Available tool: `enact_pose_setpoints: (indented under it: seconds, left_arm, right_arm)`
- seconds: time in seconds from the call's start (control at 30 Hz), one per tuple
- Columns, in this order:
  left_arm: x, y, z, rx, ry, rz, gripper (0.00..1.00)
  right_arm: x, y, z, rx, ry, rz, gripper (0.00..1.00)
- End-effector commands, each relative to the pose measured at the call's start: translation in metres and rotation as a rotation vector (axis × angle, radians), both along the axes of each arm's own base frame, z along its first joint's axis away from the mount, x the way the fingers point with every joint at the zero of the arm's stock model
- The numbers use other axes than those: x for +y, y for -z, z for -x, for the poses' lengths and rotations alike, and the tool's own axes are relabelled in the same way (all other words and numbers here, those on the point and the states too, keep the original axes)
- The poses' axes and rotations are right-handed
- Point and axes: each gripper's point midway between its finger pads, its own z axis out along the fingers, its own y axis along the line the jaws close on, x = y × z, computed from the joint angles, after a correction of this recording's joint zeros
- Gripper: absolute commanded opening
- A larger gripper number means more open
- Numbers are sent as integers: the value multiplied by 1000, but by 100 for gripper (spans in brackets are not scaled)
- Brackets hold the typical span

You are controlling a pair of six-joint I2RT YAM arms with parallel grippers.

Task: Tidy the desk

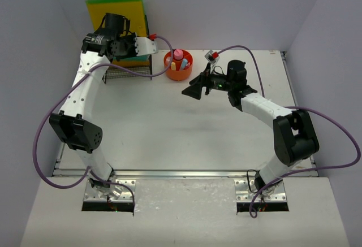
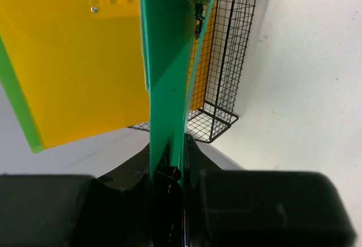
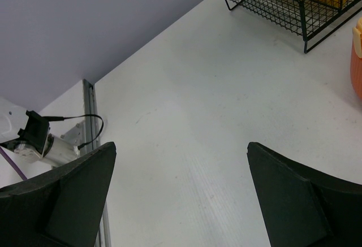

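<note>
Left gripper [image 2: 168, 165] pinches green folder [image 2: 169, 60] at wire rack [image 2: 226, 60]; orange cup [image 1: 178, 69] beside.

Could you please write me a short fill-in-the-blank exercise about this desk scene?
1. The left gripper is shut on a ____ folder.
2. The right gripper is ____ and holds nothing.
3. The wire rack standing on the desk is ____ in colour.
4. The cup beside the rack is ____.
Missing words: green; open; black; orange.
</note>
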Motion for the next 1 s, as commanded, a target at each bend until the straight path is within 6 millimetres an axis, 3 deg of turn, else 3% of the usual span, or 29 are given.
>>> enact_pose_setpoints:
  seconds: [0.0,0.2,0.5,0.97]
  left_arm:
    - [-11,-38,-2,-94,36,51,0]
    - [-23,-46,6,-97,63,65,0]
    - [-17,-9,3,-9,37,47,0]
    - [-4,15,-25,15,-33,117,0]
  right_arm:
    - [-2,-20,-3,-72,14,-22,99]
    - [-1,-21,-3,-71,9,-26,99]
    - [-3,-20,-1,-69,10,-26,99]
    - [-6,-21,2,-68,16,-25,99]
